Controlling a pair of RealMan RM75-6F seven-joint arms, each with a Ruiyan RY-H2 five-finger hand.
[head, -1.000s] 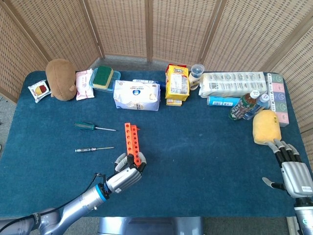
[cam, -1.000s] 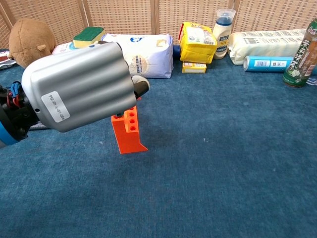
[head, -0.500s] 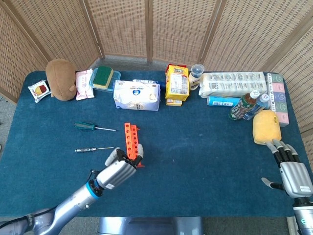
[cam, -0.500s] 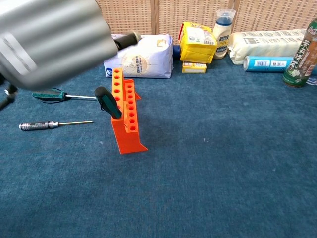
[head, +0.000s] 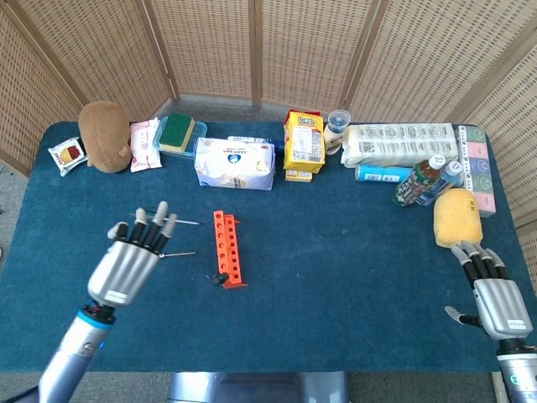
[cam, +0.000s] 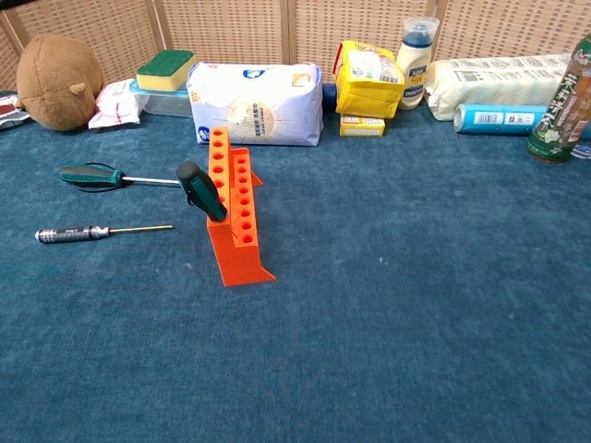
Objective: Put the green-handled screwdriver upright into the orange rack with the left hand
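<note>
The orange rack [head: 226, 243] [cam: 236, 221] stands on the blue cloth, left of the middle. A green-handled screwdriver [cam: 199, 189] [head: 219, 280] sits in a hole at the rack's near end, its dark handle leaning to the left. A second green-handled screwdriver [cam: 90, 174] lies flat to the left of the rack. My left hand [head: 127, 267] hovers left of the rack with its fingers spread and nothing in it, partly covering that lying screwdriver in the head view. My right hand [head: 493, 298] hovers open at the front right edge. The chest view shows neither hand.
A black-and-silver screwdriver [cam: 78, 233] lies in front of the flat green one. Along the back stand a brown plush toy [head: 104, 136], a white tissue pack [head: 235, 163], a yellow box [head: 304, 143] and bottles [head: 419, 183]. A yellow sponge [head: 457, 217] lies just beyond my right hand.
My left hand has let go of the screwdriver now standing in the rack, opened, and drawn away up and to the left, out of the chest view. The right hand has barely moved.
</note>
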